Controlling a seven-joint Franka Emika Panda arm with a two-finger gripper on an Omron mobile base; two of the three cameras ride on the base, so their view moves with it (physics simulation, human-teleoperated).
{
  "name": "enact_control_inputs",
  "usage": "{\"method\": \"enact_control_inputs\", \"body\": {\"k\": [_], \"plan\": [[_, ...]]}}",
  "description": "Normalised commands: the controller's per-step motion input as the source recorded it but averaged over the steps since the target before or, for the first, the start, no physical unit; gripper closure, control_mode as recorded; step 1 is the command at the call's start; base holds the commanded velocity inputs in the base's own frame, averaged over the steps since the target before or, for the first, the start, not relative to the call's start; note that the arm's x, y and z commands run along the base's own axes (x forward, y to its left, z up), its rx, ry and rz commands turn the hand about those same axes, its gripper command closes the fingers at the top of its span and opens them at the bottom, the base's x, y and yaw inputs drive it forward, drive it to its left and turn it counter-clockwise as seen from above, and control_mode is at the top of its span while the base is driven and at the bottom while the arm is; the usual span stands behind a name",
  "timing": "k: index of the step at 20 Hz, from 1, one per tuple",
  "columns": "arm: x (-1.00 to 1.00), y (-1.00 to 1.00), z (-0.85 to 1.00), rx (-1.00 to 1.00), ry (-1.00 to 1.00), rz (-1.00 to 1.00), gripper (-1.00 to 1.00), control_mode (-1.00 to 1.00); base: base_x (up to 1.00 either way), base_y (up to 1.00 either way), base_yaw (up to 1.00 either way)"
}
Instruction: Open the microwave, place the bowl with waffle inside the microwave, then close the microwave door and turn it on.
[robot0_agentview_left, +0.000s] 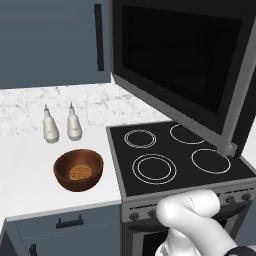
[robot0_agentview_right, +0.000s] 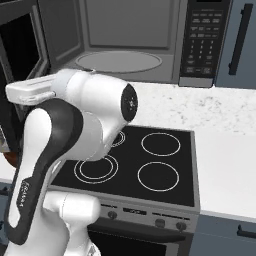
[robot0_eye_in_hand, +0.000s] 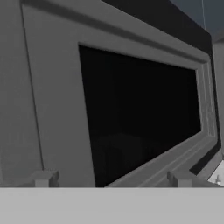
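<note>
Above the black cooktop (robot0_agentview_right: 135, 162), the microwave (robot0_agentview_right: 150, 40) stands with its grey cavity and round turntable (robot0_agentview_right: 119, 61) exposed, the control panel (robot0_agentview_right: 201, 42) at its right edge. The microwave door (robot0_agentview_left: 185, 65) is swung partly out to the left, its dark window facing the left base camera. In the hand view the end effector (robot0_eye_in_hand: 113, 178) faces the inner side of this door at close range, its two fingertips (robot0_eye_in_hand: 43, 178) set wide apart with nothing between them; whether they touch the panel cannot be told. On the white counter (robot0_agentview_left: 30, 160), left of the cooktop, rests the bowl (robot0_agentview_left: 78, 170), upright, with the waffle (robot0_agentview_left: 79, 172) lying flat inside it. Two white bottles (robot0_agentview_left: 61, 125) stand just behind it, near the marble backsplash. The opening step is still under way; the bowl is not yet moved. The next move, by judgement, calls for pushing the door's inner side further open. The swung door overhangs the cooktop's left part, so the carry path must pass around its lower edge.
</note>
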Motion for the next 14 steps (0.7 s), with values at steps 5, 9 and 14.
{"method": "enact_control_inputs", "body": {"k": [5, 9, 14], "plan": [[-0.21, 1.0, 0.15, 0.0, -0.02, -0.03, -1.0, -1.0, 0.0, 0.0, 0.0], [-0.09, 1.0, 0.09, 0.0, -0.03, -0.03, -1.0, -1.0, 0.0, 0.0, 0.0], [0.0, 0.88, 0.0, 0.0, 0.0, -0.06, -1.0, -1.0, 0.0, 0.0, 0.0]]}}
